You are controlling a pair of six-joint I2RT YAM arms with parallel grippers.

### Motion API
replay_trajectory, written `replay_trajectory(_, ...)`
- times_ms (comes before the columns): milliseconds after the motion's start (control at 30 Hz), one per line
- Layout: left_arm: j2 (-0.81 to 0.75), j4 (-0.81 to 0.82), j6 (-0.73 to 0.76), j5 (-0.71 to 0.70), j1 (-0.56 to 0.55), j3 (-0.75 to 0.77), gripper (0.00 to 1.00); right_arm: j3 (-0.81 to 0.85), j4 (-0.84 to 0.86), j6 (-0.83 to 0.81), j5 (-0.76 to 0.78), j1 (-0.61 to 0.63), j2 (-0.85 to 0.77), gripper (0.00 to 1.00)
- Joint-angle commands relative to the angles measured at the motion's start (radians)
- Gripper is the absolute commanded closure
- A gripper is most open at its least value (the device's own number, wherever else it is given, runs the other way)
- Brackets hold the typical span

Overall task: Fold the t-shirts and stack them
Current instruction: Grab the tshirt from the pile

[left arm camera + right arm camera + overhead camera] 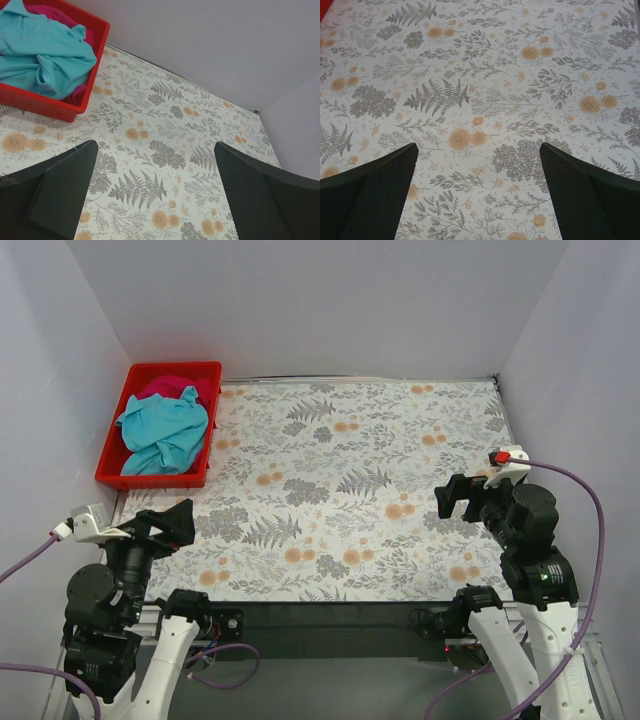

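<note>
I find no step done: blue shirt [163,432] and pink shirt [168,388] lie crumpled in the tray [150,480], upper left. My left fingers [65,185] and right fingers [375,185] stand wide, empty.

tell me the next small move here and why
Probably reach the left fingers toward the red tray and down onto the blue shirt. Both shirts lie crumpled in it, blue on top of the pink shirt, and the left fingers, open and empty, are on the tray's side; the right fingers are open too.
</note>
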Motion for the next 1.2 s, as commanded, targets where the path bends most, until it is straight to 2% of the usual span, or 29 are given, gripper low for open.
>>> replay_trajectory(0, 0.023, -0.002, -0.004, 0.002, -0.004, -0.008, 0.02, 0.046, 0.018, 0.023, -0.002, 0.005, -0.002, 0.02)
replay_trajectory(167, 0.072, 0.002, -0.011, -0.032, -0.004, -0.022, 0.02, 0.043, 0.020, 0.030, -0.020, 0.008, -0.008, 0.02)
replay_trajectory(333, 0.190, 0.015, -0.121, -0.076, -0.004, -0.025, 0.02, 0.018, 0.026, 0.034, -0.029, 0.019, -0.022, 0.02)
replay_trajectory(400, 0.280, 0.027, -0.187, -0.076, -0.004, -0.037, 0.02, 0.008, 0.027, 0.039, -0.045, 0.020, -0.026, 0.02)
replay_trajectory(567, 0.568, 0.124, -0.218, -0.039, -0.004, -0.048, 0.02, -0.008, 0.037, 0.034, -0.074, 0.031, -0.042, 0.02)
replay_trajectory(700, 0.764, 0.232, -0.189, -0.163, 0.000, -0.029, 0.02, -0.023, 0.044, 0.036, -0.115, 0.036, -0.063, 0.02)
replay_trajectory(800, 0.878, 0.312, -0.136, -0.182, 0.063, 0.013, 0.03, -0.038, 0.046, 0.049, -0.148, 0.040, -0.074, 0.02)
replay_trajectory(933, 1.065, 0.398, -0.142, -0.070, 0.279, 0.035, 0.03, -0.057, 0.052, 0.065, -0.194, 0.042, -0.088, 0.02)
replay_trajectory(1167, 1.265, 0.483, -0.145, -0.062, 0.361, 0.092, 0.04, -0.091, 0.055, 0.060, -0.186, 0.042, -0.105, 0.02)
